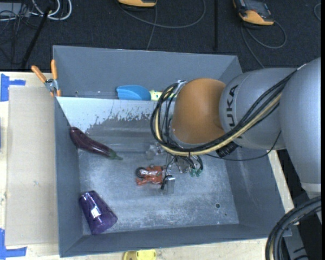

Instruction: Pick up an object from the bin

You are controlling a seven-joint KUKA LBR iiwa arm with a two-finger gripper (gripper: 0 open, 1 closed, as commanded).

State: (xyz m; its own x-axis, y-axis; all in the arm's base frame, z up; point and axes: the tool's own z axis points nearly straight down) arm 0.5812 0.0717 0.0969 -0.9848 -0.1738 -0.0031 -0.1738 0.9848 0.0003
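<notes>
The pincer [167, 181] sits low near the middle of the bin [206, 210], against the right end of a small red-and-orange toy [150, 175]. Whether it is open or closed I cannot tell. This looks like the grasping step. Next it needs a firm hold on the toy, then a straight lift.

Your arm [284, 107] is built of smooth, rounded silver-grey housings, with dark KUKA lettering [229, 106] running up one segment. Next to that lettering you have a glossy, dome-shaped orange cover [197, 110]. Black and yellow cables [161, 115] loop in a bundle round the cover's edge and across the grey shell. Your end effector [168, 181] is small, dark grey metal, with green connectors [195, 171] beside it.
</notes>
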